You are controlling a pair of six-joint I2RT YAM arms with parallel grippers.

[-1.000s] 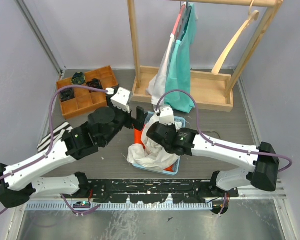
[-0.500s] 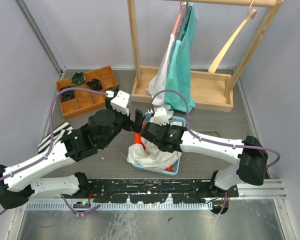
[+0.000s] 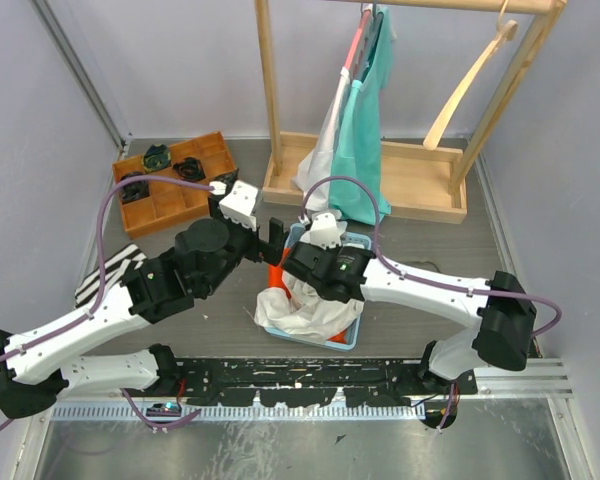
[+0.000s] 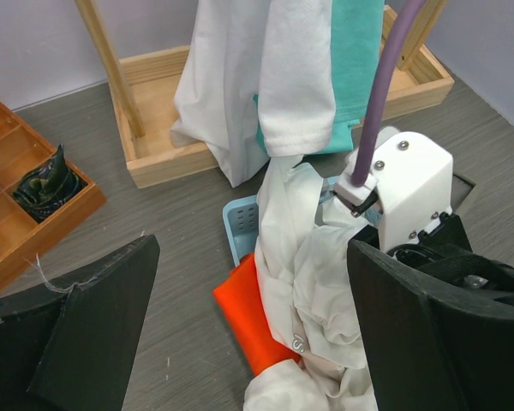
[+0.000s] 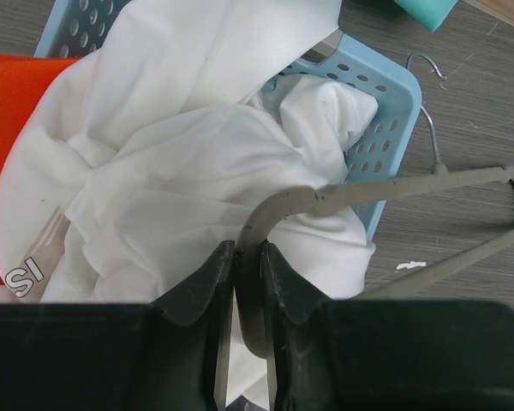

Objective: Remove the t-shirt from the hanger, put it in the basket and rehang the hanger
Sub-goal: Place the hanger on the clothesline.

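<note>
While right fingers (image 5: 197,295) pinch hanger (image 5: 411,184), t-shirt (image 5: 180,163) in basket (image 5: 392,90)

the only print that can be read is a pair of grey letters (image 5: 21,276), "si", turned sideways on a fold of the white t-shirt (image 5: 180,171) heaped in the blue basket (image 5: 385,111). the rest of that print is lost in the folds. a small grey mark (image 4: 298,345) on the same cloth is too small to read.
</note>
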